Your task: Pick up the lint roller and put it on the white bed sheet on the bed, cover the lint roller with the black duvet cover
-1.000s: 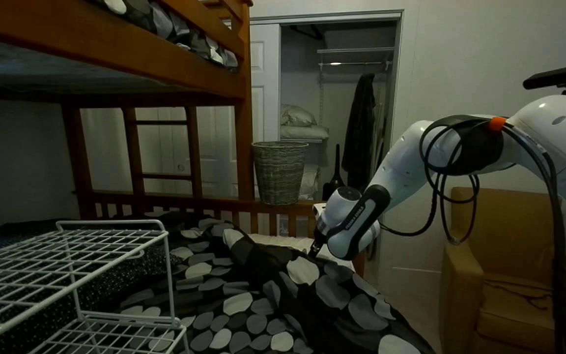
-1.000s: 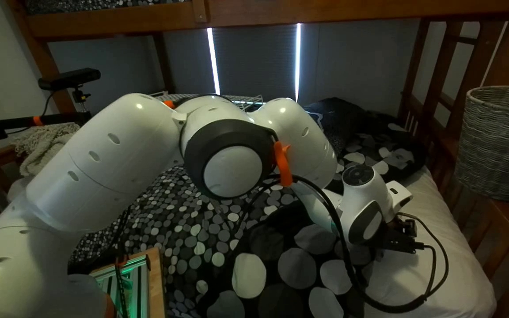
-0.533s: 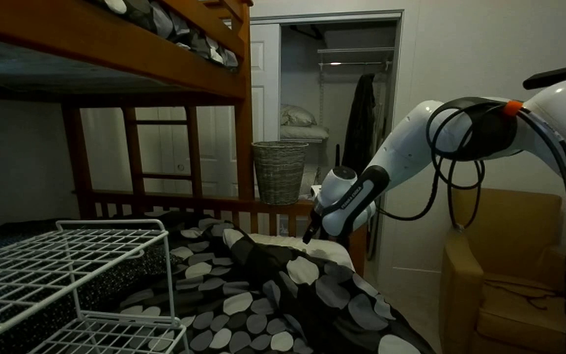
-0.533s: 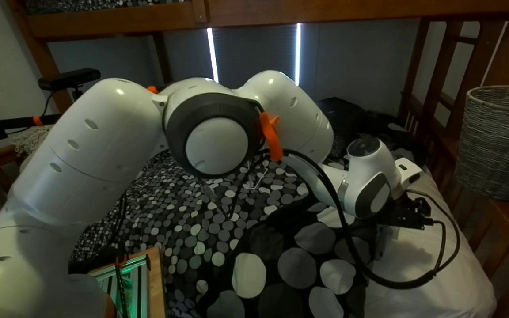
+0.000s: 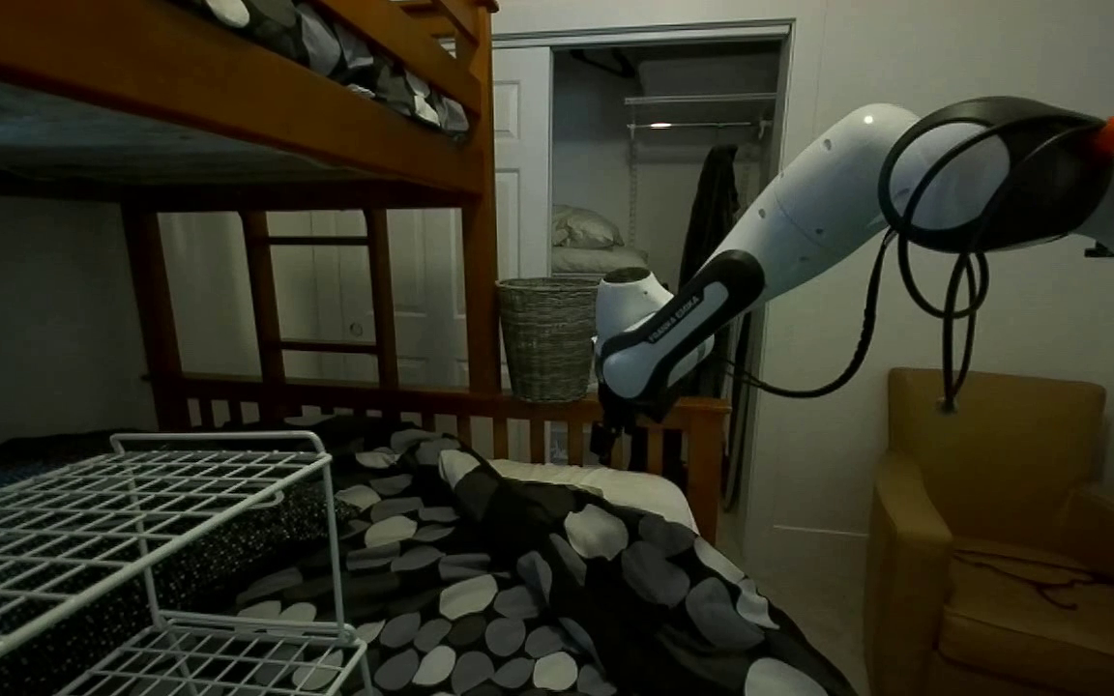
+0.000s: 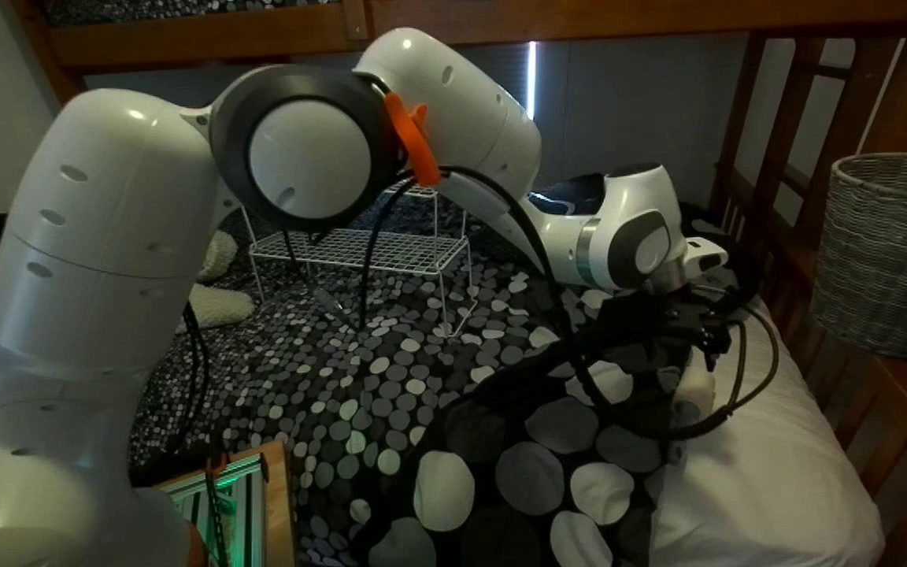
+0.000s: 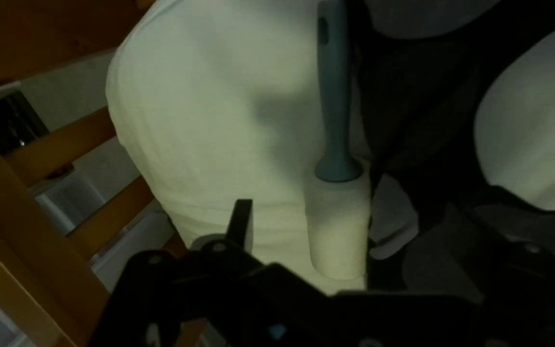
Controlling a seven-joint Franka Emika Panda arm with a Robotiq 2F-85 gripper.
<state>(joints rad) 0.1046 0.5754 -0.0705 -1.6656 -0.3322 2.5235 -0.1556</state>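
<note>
Two fabrics meet in the wrist view: the white bed sheet (image 7: 195,125), smooth with faint creases, fills the middle left, while the black duvet cover (image 7: 422,91), printed with large white and grey ovals, takes the right. Along their border, on the sheet's side and just right of centre, lies the lint roller (image 7: 338,221), a pale, blunt cylinder with a slender blue-grey handle that flares at the joint and runs to the top edge. Brown wooden slats of the bed (image 7: 109,219) slant across the left, and in an exterior view a tapered, grey woven basket (image 6: 886,260) sits at the right edge.

Black and angular, the gripper (image 5: 605,449) has its fingers spread wide: in the wrist view one stands at lower centre, clear of the roller, and the other is half lost in shadow at lower right.

White and glossy, the arm (image 6: 461,110) climbs from the lower left of an exterior view, bends at a dark-ringed elbow left of upper centre, then slopes down to the right, where the gripper hangs over the roller, fingers downward.
</note>
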